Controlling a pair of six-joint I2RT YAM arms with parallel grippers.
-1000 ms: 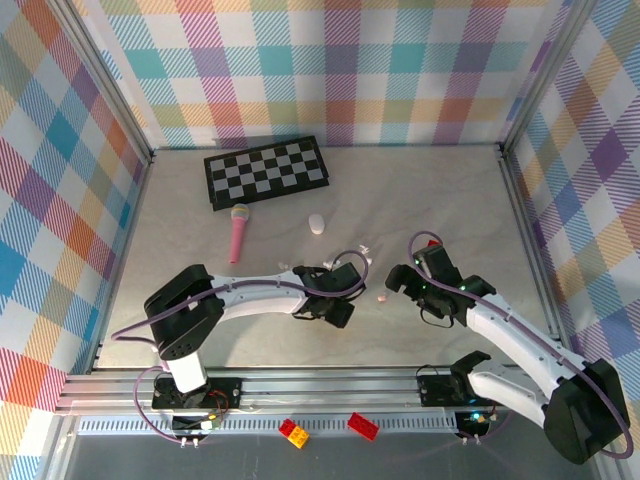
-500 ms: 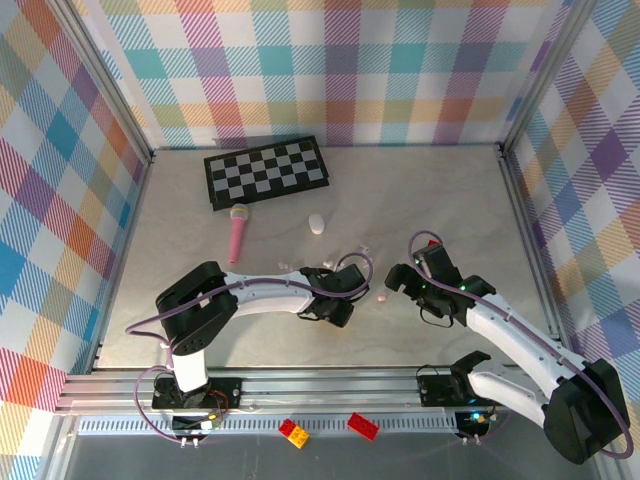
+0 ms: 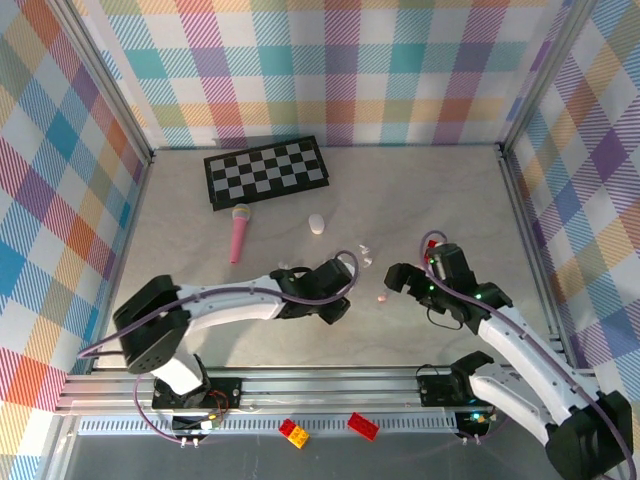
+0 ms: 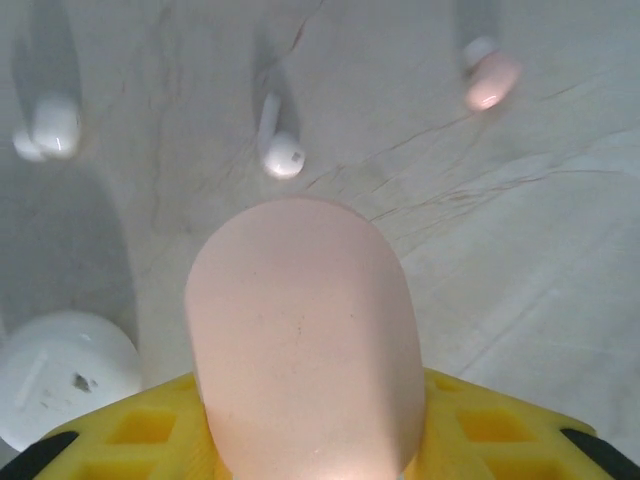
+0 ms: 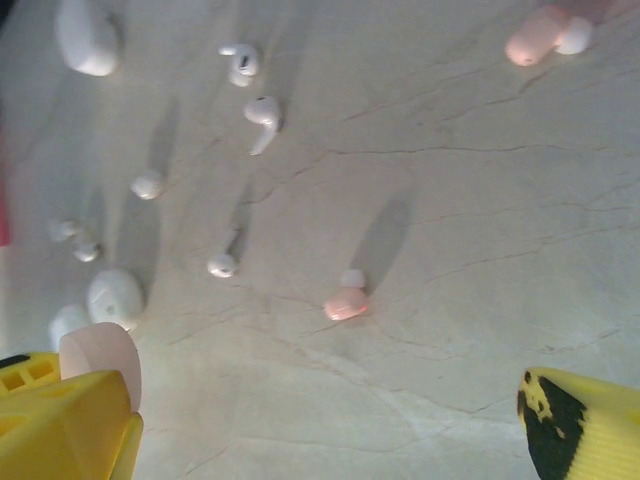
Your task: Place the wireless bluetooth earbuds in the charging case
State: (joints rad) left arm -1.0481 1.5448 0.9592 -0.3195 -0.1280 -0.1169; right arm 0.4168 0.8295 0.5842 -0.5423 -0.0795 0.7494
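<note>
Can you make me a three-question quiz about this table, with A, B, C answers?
1. Where is the checkerboard? A) at the far end of the table B) between the two arms C) in a gripper
2. What colour is the toy microphone? A) green B) pink C) blue
3. How is the right gripper? A) shut on an earbud B) holding the microphone C) open and empty

Answers: 1 A, it lies beyond everything else. 2 B, its whole body is pink. 3 C, its fingers stand wide apart with nothing between them.
</note>
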